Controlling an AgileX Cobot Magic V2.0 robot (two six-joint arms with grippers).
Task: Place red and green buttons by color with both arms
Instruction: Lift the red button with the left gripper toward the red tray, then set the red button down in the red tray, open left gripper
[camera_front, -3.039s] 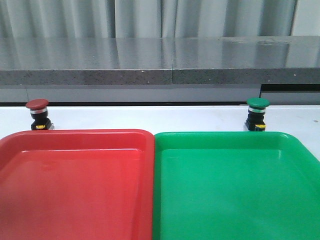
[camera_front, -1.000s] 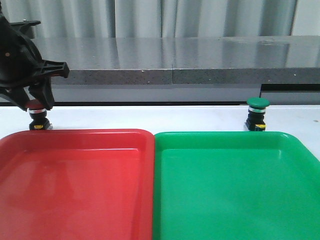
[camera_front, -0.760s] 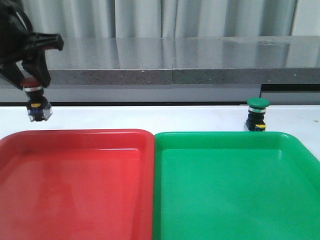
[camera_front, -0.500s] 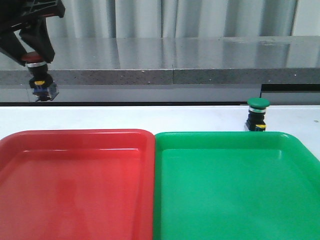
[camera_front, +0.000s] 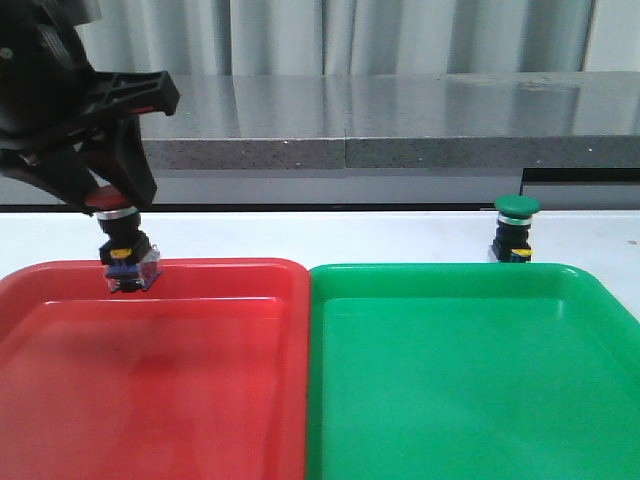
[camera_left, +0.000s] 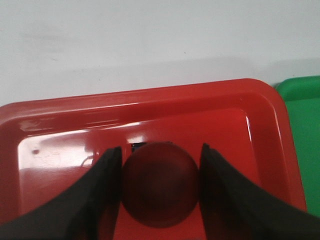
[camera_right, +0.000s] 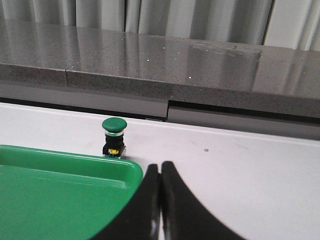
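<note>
Buttons, small, rigid and probably light. Left hand (camera_front: 112, 205) pinches the red button (camera_front: 125, 255) by its smooth domed cap, body dangling above the red tray's (camera_front: 200, 272) far side. Green button (camera_front: 514, 229) stands on the white counter (camera_front: 330, 235) behind the green tray (camera_front: 440, 272); right hand (camera_right: 160, 200) waits near it, fingers pressed together, empty.

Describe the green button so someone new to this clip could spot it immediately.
Start at the green tray on the right half of the table, then look just past its far rim near the right corner. There the green button stands upright on the white table, a small switch with a green mushroom cap over a black body. The red button, by contrast, hangs in the left gripper over the red tray.
</note>
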